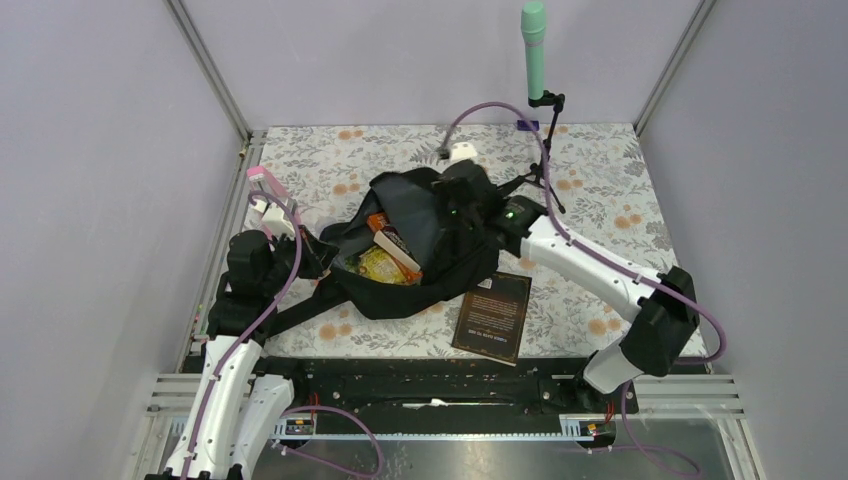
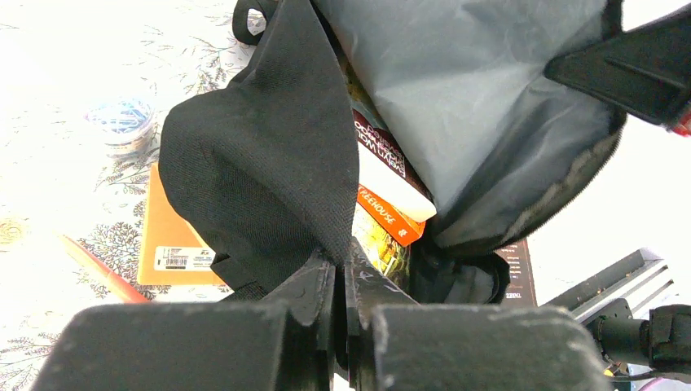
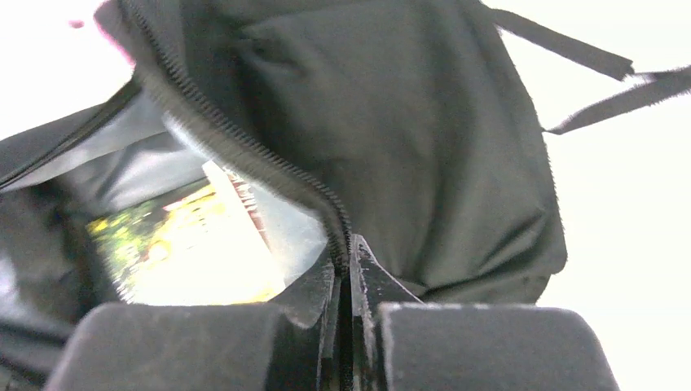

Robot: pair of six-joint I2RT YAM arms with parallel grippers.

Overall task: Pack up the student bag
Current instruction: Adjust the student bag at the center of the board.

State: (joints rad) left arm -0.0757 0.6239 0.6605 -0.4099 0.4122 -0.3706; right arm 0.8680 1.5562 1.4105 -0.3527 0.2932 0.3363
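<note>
The student bag (image 1: 420,255) lies open in the middle of the table, black outside with grey lining (image 2: 456,90). Inside it stand an orange-spined book (image 2: 391,216) and a yellow-covered book (image 1: 380,265). My left gripper (image 2: 342,261) is shut on a fold of the bag's black flap (image 2: 261,163) at the left rim (image 1: 318,250). My right gripper (image 3: 346,254) is shut on the zipper edge (image 3: 244,147) of the bag's far right rim (image 1: 468,208), holding the mouth up. The yellow book (image 3: 187,252) shows blurred through the opening.
A dark book (image 1: 493,315) lies on the floral cloth just right of the bag, near the front edge. An orange notebook (image 2: 167,236), a red pen (image 2: 102,269) and a small tub of blue bands (image 2: 122,118) lie beyond the flap. A green microphone (image 1: 534,50) on its stand rises at the back.
</note>
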